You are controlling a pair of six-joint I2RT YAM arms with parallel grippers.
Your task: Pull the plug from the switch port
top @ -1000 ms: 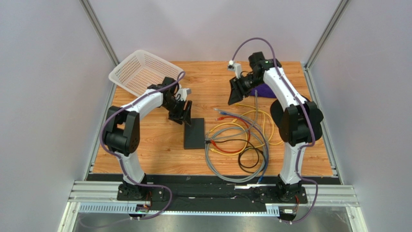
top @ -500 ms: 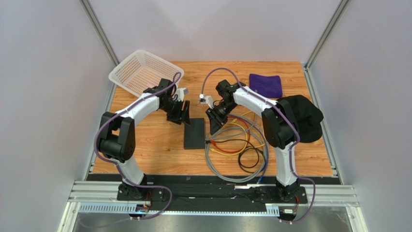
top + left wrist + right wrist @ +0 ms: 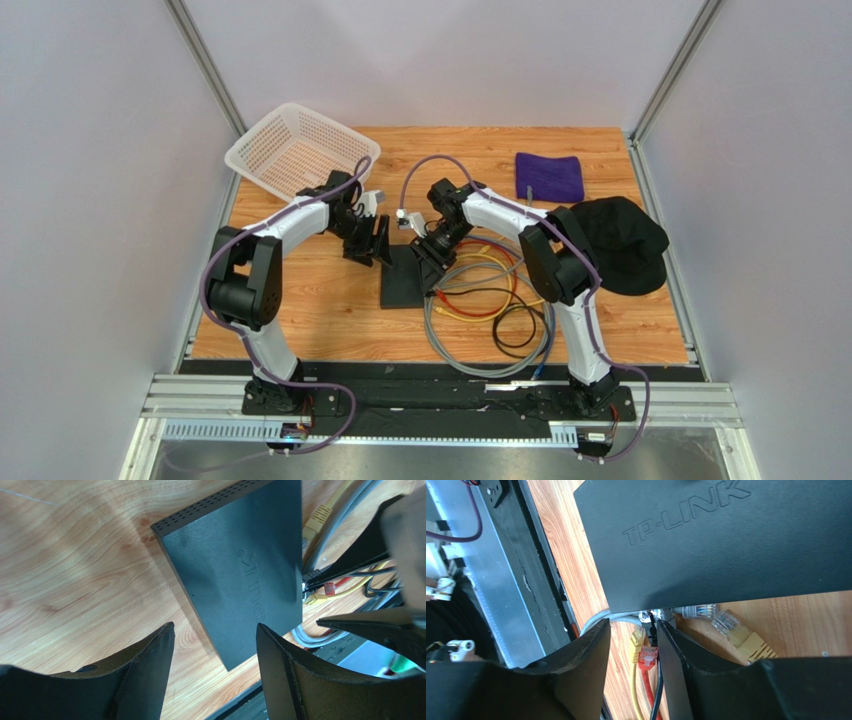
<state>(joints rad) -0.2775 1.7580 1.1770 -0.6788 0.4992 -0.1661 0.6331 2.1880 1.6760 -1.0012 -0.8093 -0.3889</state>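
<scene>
Right hand [image 3: 632,626] dropped to matte-black flat switch [image 3: 726,540], narrow gap straddling plug [image 3: 651,628]; left hand [image 3: 215,627] wide.

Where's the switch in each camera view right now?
Top external: switch mid-frame, just left of the cables.
Left wrist: switch in the upper middle, cables on its right.
Right wrist: switch across the top, cables below.
Shared landmark: the cables at its port edge.
</scene>
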